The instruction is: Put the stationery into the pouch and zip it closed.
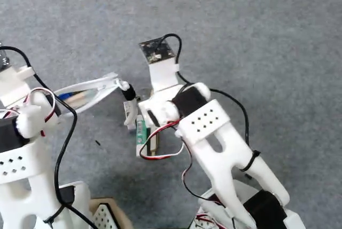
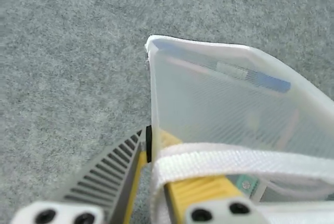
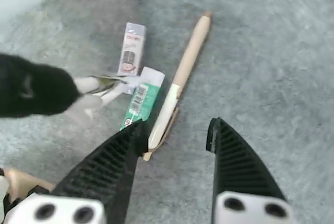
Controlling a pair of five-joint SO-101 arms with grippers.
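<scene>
The right gripper hangs partly open and empty over the grey table. One fingertip is just beside the near end of a beige pen whose long axis runs straight away from it, with a green packet alongside and a small white packet farther out. The left gripper is clamped on one end of the translucent pouch, which holds a blue item, perhaps a pen. In the high view the pouch stretches lengthwise from the left arm toward the table's middle, its black zip pull close to the right arm, whose wrist bends down over the pen.
</scene>
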